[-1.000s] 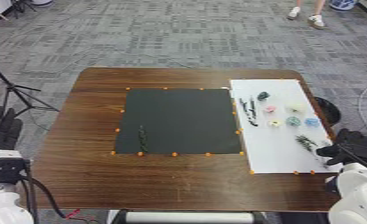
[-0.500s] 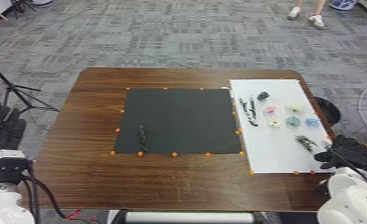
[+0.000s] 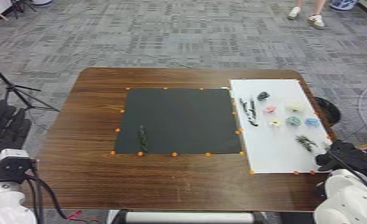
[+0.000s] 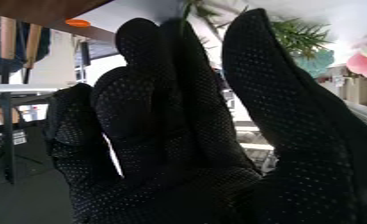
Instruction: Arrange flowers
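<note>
Right hand (image 3: 341, 154), black fabric glove, is at the right edge of the white rectangular sheet (image 3: 273, 159): fingers extended, slightly bent, thumb apart, no grip visible. Left hand (image 3: 3, 131), same glove, is at the left side, fingers extended. Likely next piece: the short bushy green sprig (image 3: 305, 142) on the sheet, just beside the right hand. Whether glove touches stem, can't tell. Should be very light, stem fairly stiff, leafy part springy. I'd pinch low on the stem between thumb and fingertips; grabbing foliage risks crushing or snagging it on the knit. Thin stem could also roll in the glove. Rest of the stock on the sheet: pink flower head (image 3: 270, 108), cream flower head (image 3: 295, 107), yellow flower head (image 3: 274, 122), teal flower head (image 3: 293, 121), blue flower head (image 3: 312, 121), dark bluish-green bloom (image 3: 263, 95). Expect soft, squashable petals; take those low from the sides, light squeeze. Long black-and-white twig-like pieces (image 3: 252, 118) look stiff, best held mid-length. Long dark green sprig (image 3: 143, 139) lies on the black rectangular mat (image 3: 184, 117). Text: none readable on flowers or greenery; pale label (image 4: 19, 136) in the background, can't make out print.
</note>
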